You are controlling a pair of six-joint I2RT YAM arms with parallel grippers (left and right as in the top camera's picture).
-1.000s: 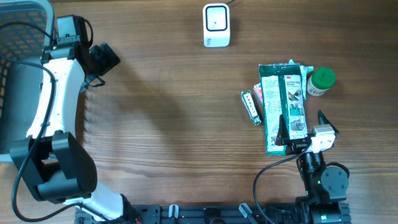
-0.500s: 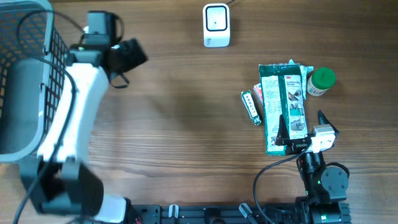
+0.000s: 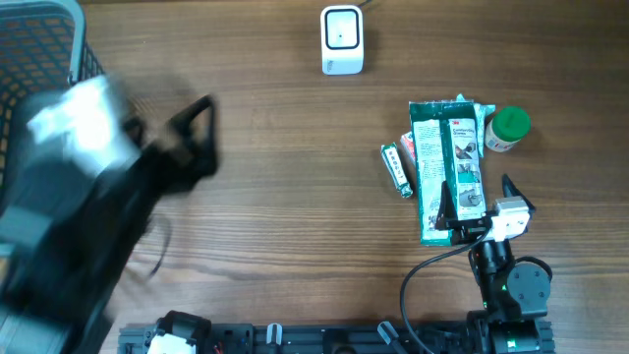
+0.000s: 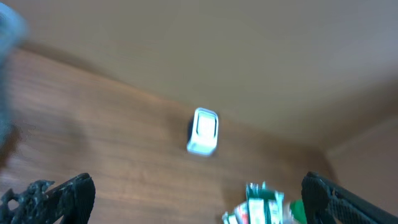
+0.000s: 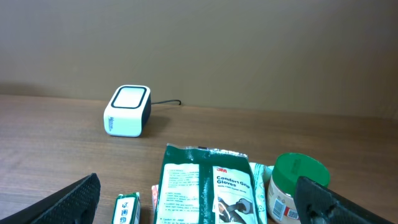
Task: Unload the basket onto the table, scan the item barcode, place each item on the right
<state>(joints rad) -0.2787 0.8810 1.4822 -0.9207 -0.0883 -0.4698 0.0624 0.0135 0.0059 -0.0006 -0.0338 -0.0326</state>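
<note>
Two open, empty end effectors: left end effector blurred; right end effector at the near end of the green packet on the surface. Grip its edges, barcode facing the scanner.

The brown wooden table lies bare across its wide middle, giving an open lane from the near edge up to the white box-shaped scanner and its cable at the far edge. On the right a cluster blocks the way: a flat green-and-white packet lying lengthwise, a narrow green-and-white stick pack just beside its left edge, and a white jar with a green lid near its far right corner. Bare wood separates scanner and cluster. On the left, a grey wire basket fills the far corner, and the blurred left arm covers the wood beside it.
</note>
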